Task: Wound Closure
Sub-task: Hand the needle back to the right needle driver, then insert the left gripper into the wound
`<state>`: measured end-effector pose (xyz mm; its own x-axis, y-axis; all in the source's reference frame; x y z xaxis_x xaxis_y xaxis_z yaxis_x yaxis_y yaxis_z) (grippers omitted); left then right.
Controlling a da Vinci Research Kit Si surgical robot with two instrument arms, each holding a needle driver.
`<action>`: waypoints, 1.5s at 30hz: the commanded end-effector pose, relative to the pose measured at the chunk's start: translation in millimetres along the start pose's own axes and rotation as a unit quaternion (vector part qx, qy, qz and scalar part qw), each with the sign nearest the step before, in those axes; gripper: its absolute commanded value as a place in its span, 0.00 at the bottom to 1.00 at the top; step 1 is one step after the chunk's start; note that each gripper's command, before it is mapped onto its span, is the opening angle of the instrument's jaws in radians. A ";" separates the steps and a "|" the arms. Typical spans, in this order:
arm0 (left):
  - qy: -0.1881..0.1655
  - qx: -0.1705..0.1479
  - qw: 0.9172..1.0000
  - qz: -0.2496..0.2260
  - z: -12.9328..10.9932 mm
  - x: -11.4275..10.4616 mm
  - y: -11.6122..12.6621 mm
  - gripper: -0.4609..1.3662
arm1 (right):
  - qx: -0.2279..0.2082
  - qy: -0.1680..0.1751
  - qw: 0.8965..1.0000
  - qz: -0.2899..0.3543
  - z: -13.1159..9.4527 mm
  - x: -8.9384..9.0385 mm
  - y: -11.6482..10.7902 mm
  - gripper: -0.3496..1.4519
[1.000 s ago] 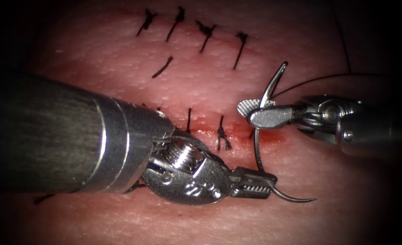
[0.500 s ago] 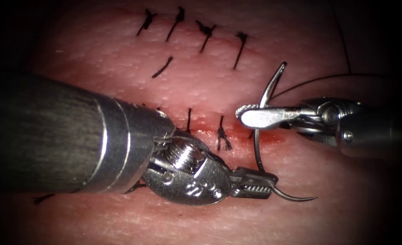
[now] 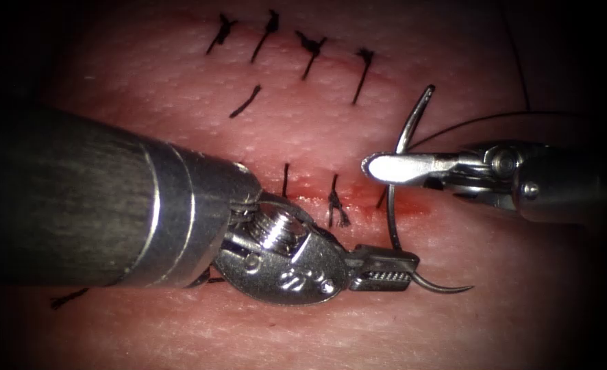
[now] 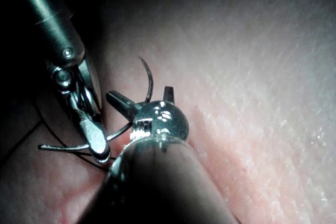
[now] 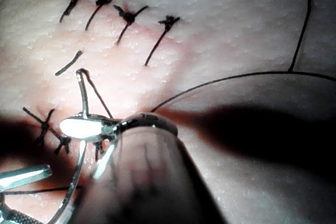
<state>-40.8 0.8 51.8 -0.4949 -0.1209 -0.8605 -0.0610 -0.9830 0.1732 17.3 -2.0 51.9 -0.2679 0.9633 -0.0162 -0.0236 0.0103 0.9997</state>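
The curved needle [image 3: 390,212] hangs over the open right end of the cut [image 3: 362,200], its whole curve showing above the tissue. My right tool [image 3: 368,164] is shut on it a little below the tail [image 3: 429,88], where the black thread [image 3: 481,122] leaves to the right. Near the pointed end [image 3: 469,289], my left tool [image 3: 415,268] stands open, its jaws on either side of the needle without gripping. The left wrist view shows those jaws [image 4: 139,93] spread, the needle [image 4: 149,80] between them. In the right wrist view my right tool [image 5: 65,126] clamps the needle [image 5: 83,90].
Two stitches [image 3: 334,205] cross the cut left of the needle, and red fluid [image 3: 413,207] lies at its right end. A row of several knotted stitches [image 3: 310,51] closes another cut farther back. My left tool's thick shaft [image 3: 91,205] covers the left of the tissue.
My right jaws, open around the needle a second ago, have shut on it. My left jaws have stayed open around the needle near its point. The needle has risen slightly.
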 end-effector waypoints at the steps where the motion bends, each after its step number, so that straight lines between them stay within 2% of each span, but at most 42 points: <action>1: 0.000 0.006 1.000 -0.007 -0.1 0.0 0.0 0.91 | -0.005 0.004 1.000 -0.011 -0.2 0.0 -0.1 0.00; 3: -0.002 0.011 1.000 -0.028 -0.2 0.0 -0.2 0.95 | -0.012 0.012 0.999 -0.033 -0.6 0.7 -0.2 0.00; 5: -0.005 0.015 0.999 -0.036 -0.4 0.0 -0.2 0.88 | -0.018 0.016 0.998 -0.052 -1.0 1.2 -0.5 0.00; 7: -0.008 0.018 0.998 -0.052 -0.7 -0.1 -0.1 0.75 | -0.024 0.020 0.997 -0.073 -1.3 1.9 -0.9 0.00; 10: -0.009 0.021 0.998 -0.064 -1.1 -0.3 -0.2 0.63 | -0.033 0.026 0.994 -0.105 -1.7 2.8 -1.7 0.00; 13: -0.003 0.014 0.997 -0.079 -1.5 -0.6 -0.2 0.45 | -0.037 0.028 0.991 -0.129 -2.0 3.3 -2.3 0.00; 15: 0.003 0.010 0.996 -0.090 -1.9 -0.8 -0.2 0.28 | -0.036 0.028 0.987 -0.152 -2.2 3.7 -2.8 0.00; 18: 0.003 0.004 0.994 -0.107 -2.4 -1.3 -0.2 0.08 | -0.041 0.038 0.981 -0.187 -2.3 4.4 -3.6 0.00; 19: 0.002 0.003 0.994 -0.110 -2.5 -1.4 -0.3 0.06 | -0.042 0.041 0.979 -0.195 -2.3 4.5 -3.8 0.00; 21: 0.000 0.001 0.993 -0.119 -2.7 -1.9 -0.2 0.08 | -0.041 0.056 0.970 -0.233 -2.3 5.1 -4.5 0.00; 22: -0.001 0.000 0.992 -0.124 -2.7 -2.0 -0.2 0.13 | -0.040 0.057 0.967 -0.243 -2.3 5.3 -4.7 0.00; 23: -0.006 -0.002 0.991 -0.131 -2.6 -2.3 -0.1 0.27 | -0.038 0.063 0.959 -0.275 -2.3 5.8 -5.2 0.00; 24: -0.008 -0.004 0.991 -0.133 -2.6 -2.4 0.0 0.29 | -0.037 0.065 0.956 -0.283 -2.3 6.0 -5.3 0.00; 26: -0.017 -0.008 0.990 -0.140 -2.3 -2.8 0.5 0.32 | -0.038 0.067 0.945 -0.319 -2.5 6.7 -6.0 0.00; 27: -0.022 -0.009 0.989 -0.144 -2.1 -3.1 0.7 0.29 | -0.041 0.067 0.936 -0.342 -2.6 7.1 -6.3 0.00; 29: -0.030 -0.012 0.988 -0.150 -2.0 -3.4 1.0 0.26 | -0.042 0.069 0.930 -0.359 -2.7 7.6 -6.7 0.00; 31: -0.037 -0.014 0.986 -0.162 -1.8 -3.7 1.3 0.17 | -0.043 0.077 0.917 -0.389 -3.0 8.2 -7.4 0.00; 33: -0.043 -0.015 0.984 -0.174 -1.7 -3.9 1.4 0.08 | -0.045 0.078 0.909 -0.407 -3.3 8.5 -7.8 0.00; 34: -0.044 -0.016 0.983 -0.177 -1.7 -3.9 1.4 0.06 | -0.046 0.077 0.905 -0.416 -3.4 8.6 -8.0 0.00; 39: -0.049 -0.018 0.981 -0.189 -1.8 -3.8 1.2 0.06 | -0.048 0.075 0.896 -0.435 -3.7 8.3 -8.3 0.00; 43: -0.065 -0.026 0.979 -0.192 -1.7 -3.9 1.2 0.06 | -0.048 0.076 0.895 -0.437 -3.8 7.7 -8.2 0.00; 44: -0.069 -0.027 0.978 -0.194 -1.7 -4.0 1.3 0.09 | -0.048 0.076 0.895 -0.437 -3.9 7.4 -8.2 0.00; 45: -0.070 -0.027 0.978 -0.196 -1.6 -4.1 1.2 0.21 | -0.048 0.076 0.893 -0.441 -4.0 7.2 -8.1 0.00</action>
<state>-37.4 -0.1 54.7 -0.5555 0.2878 -0.7801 -0.2297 -0.9548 -0.1887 11.7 3.6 43.7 -0.2325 0.5428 -0.8070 -0.3646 0.7206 0.5897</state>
